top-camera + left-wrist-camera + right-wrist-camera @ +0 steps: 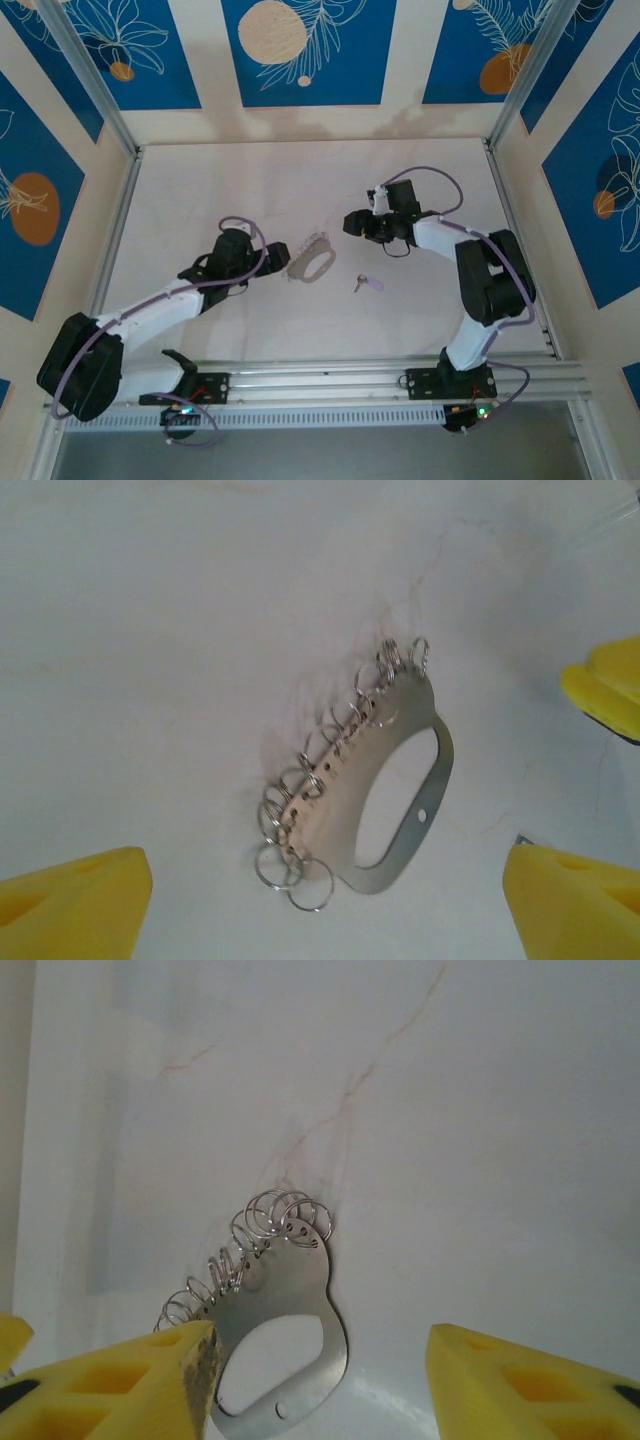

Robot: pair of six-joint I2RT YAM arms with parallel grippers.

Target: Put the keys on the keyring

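The keyring lies flat on the pale table, a silvery oval plate with several small wire rings along one edge. My left gripper sits just left of it, open; in the left wrist view the keyring lies ahead of the wide-set yellow fingertips, untouched. My right gripper hovers just up-right of it, open. In the right wrist view the keyring lies between the yellow fingers, close to the left fingertip. One small key with a lilac head rests on the table right of the keyring.
Aluminium frame rails border the table on both sides, and blue patterned panels stand behind. Bare tabletop stretches toward the back. A yellow pad of the right gripper shows at the right edge of the left wrist view.
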